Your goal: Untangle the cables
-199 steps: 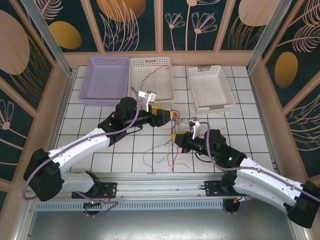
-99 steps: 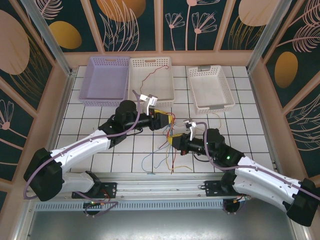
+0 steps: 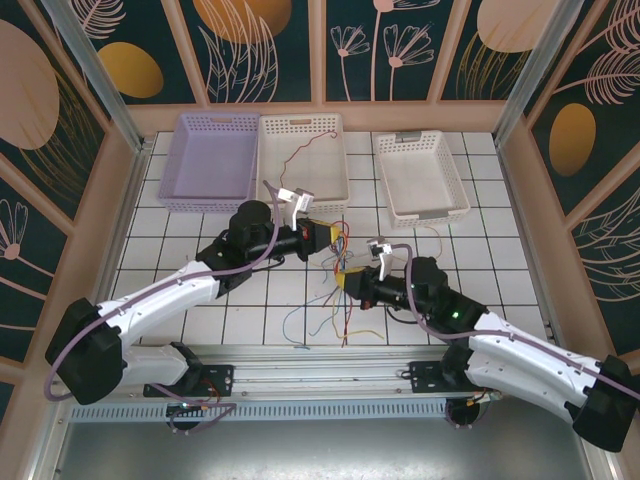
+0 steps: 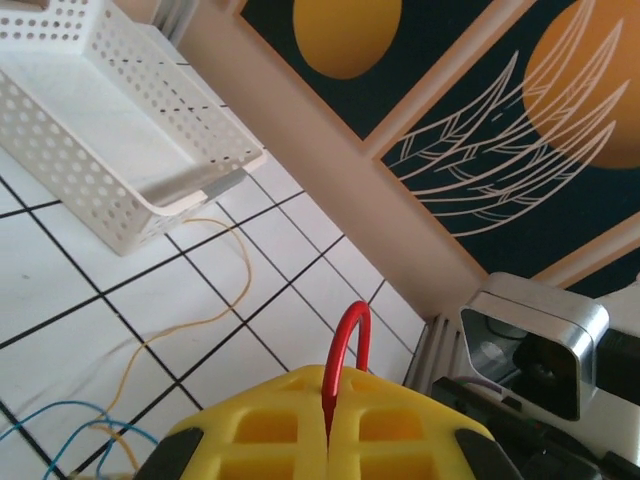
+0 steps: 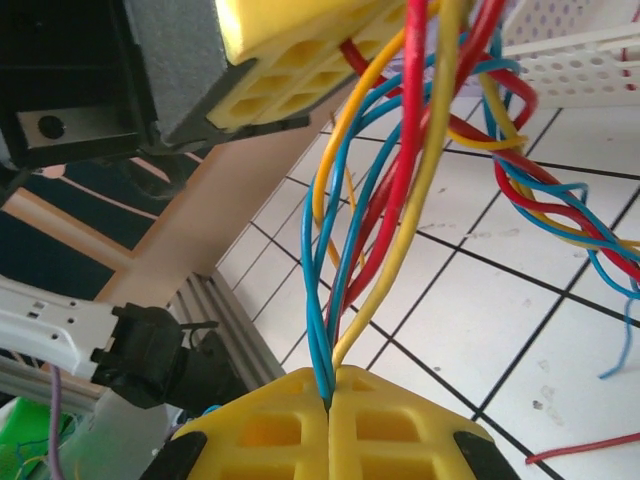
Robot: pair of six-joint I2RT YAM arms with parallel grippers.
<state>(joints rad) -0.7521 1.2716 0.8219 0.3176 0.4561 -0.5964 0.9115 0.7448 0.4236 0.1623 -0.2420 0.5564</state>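
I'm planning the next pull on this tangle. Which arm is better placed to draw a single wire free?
Left, probably. The left end effector is shut on one red wire, ready to draw it out. The right end effector pinches blue and yellow wires together, so it suits anchoring the tangle.

The thin flexible cables (image 3: 339, 260) form a twisted red, blue and yellow knot raised over the middle of the white tiled bench (image 3: 500, 250), loose ends trailing toward its near edge, while one red wire (image 3: 300, 147) lies curled in the middle white basket (image 3: 300, 120).
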